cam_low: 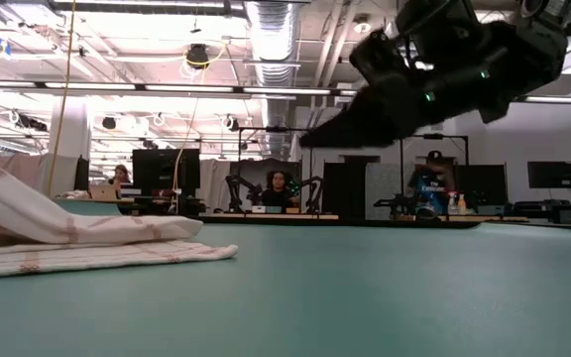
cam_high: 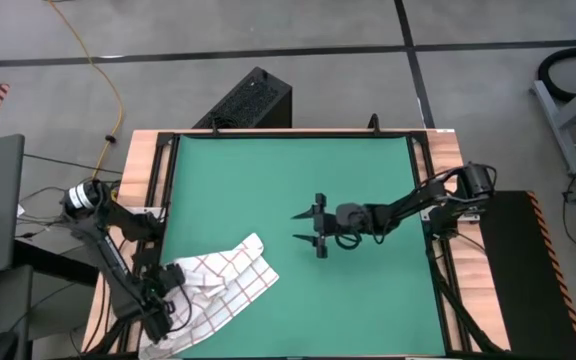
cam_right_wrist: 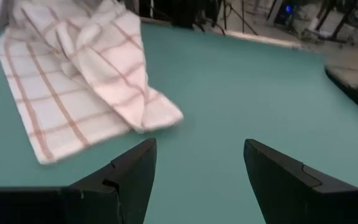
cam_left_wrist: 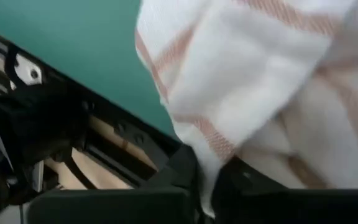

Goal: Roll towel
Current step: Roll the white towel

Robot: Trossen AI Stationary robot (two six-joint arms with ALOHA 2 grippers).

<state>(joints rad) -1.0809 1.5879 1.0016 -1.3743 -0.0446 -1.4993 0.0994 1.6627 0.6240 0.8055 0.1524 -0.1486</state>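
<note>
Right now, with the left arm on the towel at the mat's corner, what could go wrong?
The towel lies bunched and partly folded over itself, so rolling from here would likely come out lopsided. It sits at the green mat edge near the left gripper, so cloth may slide off. The right gripper hangs open, apart from it, giving no hold.

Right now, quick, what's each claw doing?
Left claw: shut on the towel at the near left corner of the green mat.
Right claw: open, empty, above mid-mat.
</note>
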